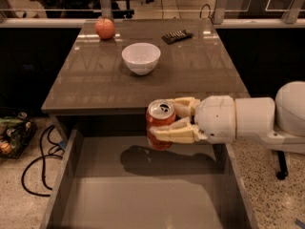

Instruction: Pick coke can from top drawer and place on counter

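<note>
The red coke can [159, 123] with a silver top is held upright in my gripper [167, 119], whose cream fingers [174, 133] are shut around its sides. The can hangs in the air above the open top drawer [143, 194], level with the front edge of the counter [95, 87] and just in front of it. Its shadow falls on the drawer's flat bottom. My white arm reaches in from the right.
A white bowl [141, 57] stands mid-counter. A reddish apple [105, 28] sits at the back left and a dark remote [177, 36] at the back right. Cables [35, 161] and a basket [12, 135] lie on the floor to the left.
</note>
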`<state>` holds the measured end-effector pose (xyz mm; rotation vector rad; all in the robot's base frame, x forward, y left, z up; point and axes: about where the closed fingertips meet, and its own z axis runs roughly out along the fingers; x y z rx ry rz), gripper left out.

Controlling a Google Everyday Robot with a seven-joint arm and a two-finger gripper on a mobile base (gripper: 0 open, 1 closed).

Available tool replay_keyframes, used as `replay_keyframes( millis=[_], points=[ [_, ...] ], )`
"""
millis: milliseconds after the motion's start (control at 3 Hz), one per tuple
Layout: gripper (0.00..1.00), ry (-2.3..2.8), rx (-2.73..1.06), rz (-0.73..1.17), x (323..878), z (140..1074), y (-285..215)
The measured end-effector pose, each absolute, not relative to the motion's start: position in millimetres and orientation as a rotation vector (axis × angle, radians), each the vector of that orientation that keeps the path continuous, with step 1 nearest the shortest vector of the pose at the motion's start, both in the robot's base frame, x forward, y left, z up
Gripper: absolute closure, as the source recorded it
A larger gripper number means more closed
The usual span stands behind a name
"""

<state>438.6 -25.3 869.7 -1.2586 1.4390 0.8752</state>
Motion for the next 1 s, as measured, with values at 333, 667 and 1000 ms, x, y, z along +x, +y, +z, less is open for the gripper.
replay_keyframes(
  millis=[333, 667, 1000],
  points=[
    [1.00, 1.503, -1.240, 0.785, 463, 926, -35],
    [1.00, 1.529, -1.245, 0.732, 490, 958, -27],
    [1.00, 1.539, -1.241, 0.677, 526, 978, -20]
  ],
)
